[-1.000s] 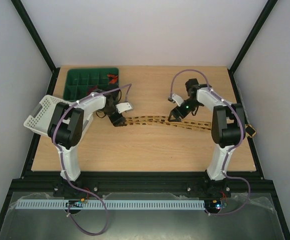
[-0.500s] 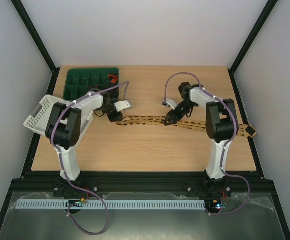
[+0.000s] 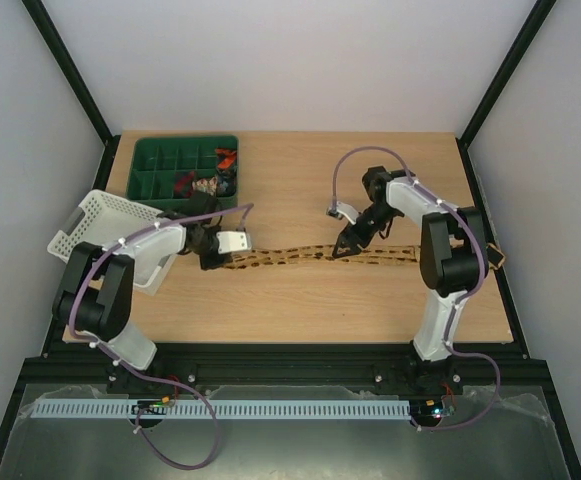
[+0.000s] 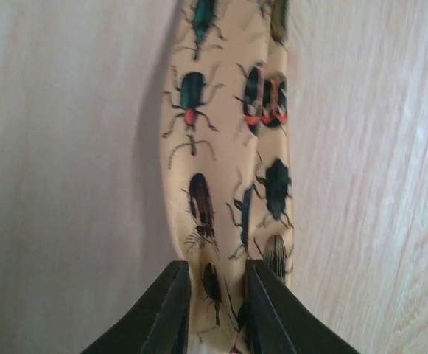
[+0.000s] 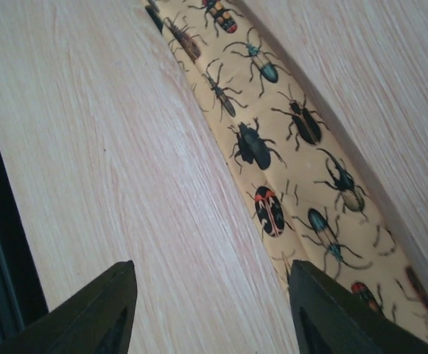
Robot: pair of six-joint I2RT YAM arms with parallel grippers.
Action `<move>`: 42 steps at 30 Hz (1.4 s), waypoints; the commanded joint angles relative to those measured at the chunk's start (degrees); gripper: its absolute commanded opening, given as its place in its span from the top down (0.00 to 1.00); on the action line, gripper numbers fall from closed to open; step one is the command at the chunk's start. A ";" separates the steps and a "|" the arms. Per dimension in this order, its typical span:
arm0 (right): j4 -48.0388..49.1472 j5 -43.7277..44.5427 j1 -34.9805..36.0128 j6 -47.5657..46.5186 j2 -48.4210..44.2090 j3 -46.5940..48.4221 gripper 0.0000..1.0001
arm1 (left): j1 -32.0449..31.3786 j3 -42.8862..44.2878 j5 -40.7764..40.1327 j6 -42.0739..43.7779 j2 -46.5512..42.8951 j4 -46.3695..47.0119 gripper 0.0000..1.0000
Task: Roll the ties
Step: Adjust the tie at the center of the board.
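A tan-gold tie (image 3: 290,256) printed with dark beetles lies as one long strip across the middle of the table. My left gripper (image 3: 220,258) sits at its left end. In the left wrist view the fingers (image 4: 215,267) are shut on the tie (image 4: 228,147), whose cloth bunches between them and runs away over the wood. My right gripper (image 3: 342,250) hovers over the strip's middle. In the right wrist view it (image 5: 210,269) stands open with bare wood between the fingers, and the right fingertip (image 5: 309,284) overlaps the edge of the tie (image 5: 287,140).
A green compartment tray (image 3: 160,165) holding small items stands at the back left. A white slotted basket (image 3: 95,225) leans at the table's left edge. The tie's far end reaches the right table edge (image 3: 492,258). Purple cables loop over both arms.
My left gripper has shut on the tie's left end and drawn back toward the near left, dragging the strip slightly left. The right gripper has stayed over the middle, narrowing and then widening again.
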 commanded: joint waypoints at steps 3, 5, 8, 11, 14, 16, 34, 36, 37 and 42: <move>2.90 0.75 0.37 -0.79 -5.81 -3.06 0.19 | -0.31 -8.63 -5.20 9.71 -4.87 11.27 0.52; 5.09 2.90 1.39 -0.84 -5.79 -3.63 0.12 | -0.18 -6.84 -4.08 8.65 -4.27 8.07 0.37; 6.99 5.57 3.78 -1.54 -5.33 -3.98 0.06 | 0.08 0.55 -0.79 5.48 -0.82 -0.72 0.25; 9.10 6.99 5.64 -2.71 -4.71 -4.73 0.03 | 0.21 5.33 1.61 2.23 2.82 -6.64 0.03; 9.72 8.15 6.83 -4.82 -2.88 -4.88 0.02 | 0.21 7.13 2.76 0.03 5.59 -8.47 0.01; 10.32 9.46 7.37 -6.01 -1.80 -4.96 0.02 | 0.21 8.03 2.97 -1.36 7.32 -8.92 0.01; 20.85 15.18 7.94 -5.66 -9.96 -17.77 0.37 | 0.31 3.28 -2.40 -2.64 9.21 -0.33 0.20; 20.69 14.01 7.92 -5.14 -12.53 -17.73 0.40 | 0.26 2.30 -3.18 -1.23 8.40 0.78 0.32; 20.84 13.84 7.96 -4.78 -13.37 -17.68 0.40 | 0.28 1.48 -3.51 -0.40 7.73 1.61 0.39; 18.28 16.23 7.48 -5.40 -12.75 -16.71 0.06 | 0.65 -3.34 -2.85 5.22 2.31 5.83 0.55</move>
